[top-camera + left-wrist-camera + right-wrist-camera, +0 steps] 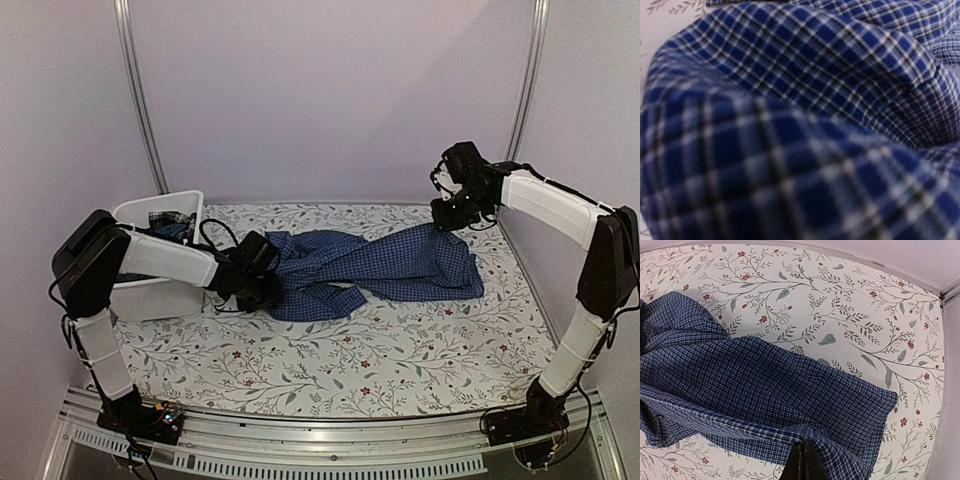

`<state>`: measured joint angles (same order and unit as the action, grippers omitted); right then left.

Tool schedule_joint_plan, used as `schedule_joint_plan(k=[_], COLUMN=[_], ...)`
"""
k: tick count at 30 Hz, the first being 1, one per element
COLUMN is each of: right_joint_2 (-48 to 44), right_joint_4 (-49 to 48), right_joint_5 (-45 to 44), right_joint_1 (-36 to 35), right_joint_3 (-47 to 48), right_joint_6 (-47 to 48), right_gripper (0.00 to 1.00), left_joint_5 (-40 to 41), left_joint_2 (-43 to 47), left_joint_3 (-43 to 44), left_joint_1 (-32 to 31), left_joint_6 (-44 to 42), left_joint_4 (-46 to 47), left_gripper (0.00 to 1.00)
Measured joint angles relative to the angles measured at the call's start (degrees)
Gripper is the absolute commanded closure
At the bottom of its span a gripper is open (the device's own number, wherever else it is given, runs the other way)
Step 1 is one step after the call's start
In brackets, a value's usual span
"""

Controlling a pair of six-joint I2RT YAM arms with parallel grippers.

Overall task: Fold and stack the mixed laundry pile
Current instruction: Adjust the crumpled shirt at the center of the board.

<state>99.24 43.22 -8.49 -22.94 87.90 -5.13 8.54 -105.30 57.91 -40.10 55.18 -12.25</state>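
The blue-and-white check shirt (385,265) lies stretched across the floral tablecloth between my two grippers. My right gripper (448,216) is at the back right, lifted above the cloth. In the right wrist view it (804,445) is shut, pinching a hem of the shirt (765,385), which hangs down to the table. My left gripper (262,283) is low at the shirt's left end with cloth bunched around it. The left wrist view is filled by shirt cloth (805,100), so its fingers are hidden. A black-and-white plaid piece (168,216) and a dark blue garment (180,232) lie in the tub.
A white plastic tub (150,292) stands at the left edge, right behind my left arm. The floral tablecloth (380,360) covers the table. Grey walls and two metal posts close in the back and sides.
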Motion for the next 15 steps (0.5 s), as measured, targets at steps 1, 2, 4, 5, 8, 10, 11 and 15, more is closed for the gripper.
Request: schedule_joint_plan(k=[1, 2, 4, 5, 8, 10, 11, 15], right_joint_2=[-0.2, -0.3, -0.9, -1.2, -2.7, -4.0, -4.5, -8.1], right_joint_4=[0.0, 0.0, 0.0, 0.0, 0.0, 0.3, 0.3, -1.0], right_joint_5=[0.0, 0.0, -0.1, -0.3, -1.2, -1.9, -2.2, 2.2], right_joint_1=[0.1, 0.2, 0.4, 0.5, 0.9, 1.1, 1.2, 1.6], right_joint_3=[0.0, 0.0, 0.0, 0.0, 0.0, 0.7, 1.3, 2.9], right_joint_6=[0.0, 0.0, 0.1, 0.1, 0.1, 0.2, 0.3, 2.5], right_gripper=[1.0, 1.0, 1.0, 1.0, 1.0, 1.0, 1.0, 0.74], left_joint_5=[-0.3, -0.5, -1.4, -1.7, -2.1, -2.3, -2.4, -4.5], left_joint_2=[-0.9, -1.1, -1.1, -0.9, 1.8, 5.5, 7.6, 13.6], left_joint_3=[0.6, 0.7, 0.8, 1.2, 4.0, 7.2, 9.4, 19.5], left_joint_1=[0.3, 0.4, 0.5, 0.5, 0.5, 0.5, 0.5, 0.9], left_joint_6=[-0.5, -0.8, -2.8, -4.2, -9.1, -13.0, -15.2, -22.1], left_joint_4=[0.2, 0.2, -0.5, -1.5, -5.8, -8.7, -9.7, -12.3], left_gripper=[1.0, 1.0, 1.0, 1.0, 1.0, 1.0, 1.0, 1.0])
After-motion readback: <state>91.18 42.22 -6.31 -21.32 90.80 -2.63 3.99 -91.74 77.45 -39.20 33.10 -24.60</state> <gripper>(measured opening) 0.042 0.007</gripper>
